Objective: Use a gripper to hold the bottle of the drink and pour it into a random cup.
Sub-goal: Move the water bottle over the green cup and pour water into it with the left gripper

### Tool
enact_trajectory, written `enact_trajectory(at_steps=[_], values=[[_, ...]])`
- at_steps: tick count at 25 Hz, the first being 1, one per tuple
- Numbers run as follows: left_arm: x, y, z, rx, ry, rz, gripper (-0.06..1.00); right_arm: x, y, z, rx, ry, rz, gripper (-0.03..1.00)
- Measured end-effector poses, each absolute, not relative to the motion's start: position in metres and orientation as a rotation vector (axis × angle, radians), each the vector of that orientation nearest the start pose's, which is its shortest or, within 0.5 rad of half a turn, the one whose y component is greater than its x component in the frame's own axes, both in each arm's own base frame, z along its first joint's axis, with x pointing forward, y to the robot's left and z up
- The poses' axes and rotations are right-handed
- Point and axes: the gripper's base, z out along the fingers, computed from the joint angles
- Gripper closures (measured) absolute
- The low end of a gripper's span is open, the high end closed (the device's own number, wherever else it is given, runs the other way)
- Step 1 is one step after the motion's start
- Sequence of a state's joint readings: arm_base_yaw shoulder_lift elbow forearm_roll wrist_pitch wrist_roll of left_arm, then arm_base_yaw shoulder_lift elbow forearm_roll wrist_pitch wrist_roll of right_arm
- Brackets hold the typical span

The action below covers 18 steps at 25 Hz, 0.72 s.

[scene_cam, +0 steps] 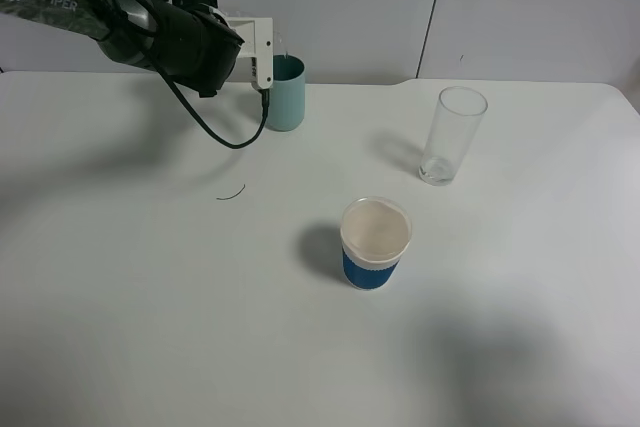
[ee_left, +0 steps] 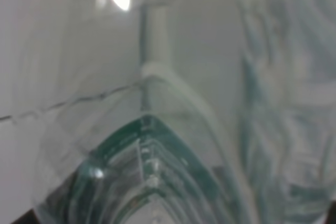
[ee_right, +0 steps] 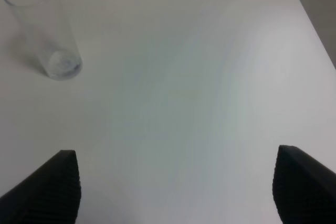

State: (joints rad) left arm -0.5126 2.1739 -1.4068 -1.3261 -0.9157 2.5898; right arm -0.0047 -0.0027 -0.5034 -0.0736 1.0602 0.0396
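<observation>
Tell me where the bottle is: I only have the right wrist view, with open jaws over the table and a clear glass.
Observer: It fills the left wrist view. The bottle, clear with a green band, sits right up against that camera.
Reviewer: Which cup is it at?
Observer: In the high view the left arm reaches to the teal cup at the back of the table, its white end at the rim.
Reviewer: Any other cup out there?
Observer: Yes, a white paper cup with a blue sleeve stands apart, nearer the front than your glass.
</observation>
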Motion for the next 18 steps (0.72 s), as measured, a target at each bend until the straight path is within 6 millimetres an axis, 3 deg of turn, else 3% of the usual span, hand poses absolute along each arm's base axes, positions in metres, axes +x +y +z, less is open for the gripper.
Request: enact_trajectory(at_steps=[18], values=[[0.4308, -0.1622, 0.1719, 1.263, 1.649, 1.424, 0.40, -0.0058, -0.0058, 0.2784, 0.049, 2.035, -0.066, 0.22]])
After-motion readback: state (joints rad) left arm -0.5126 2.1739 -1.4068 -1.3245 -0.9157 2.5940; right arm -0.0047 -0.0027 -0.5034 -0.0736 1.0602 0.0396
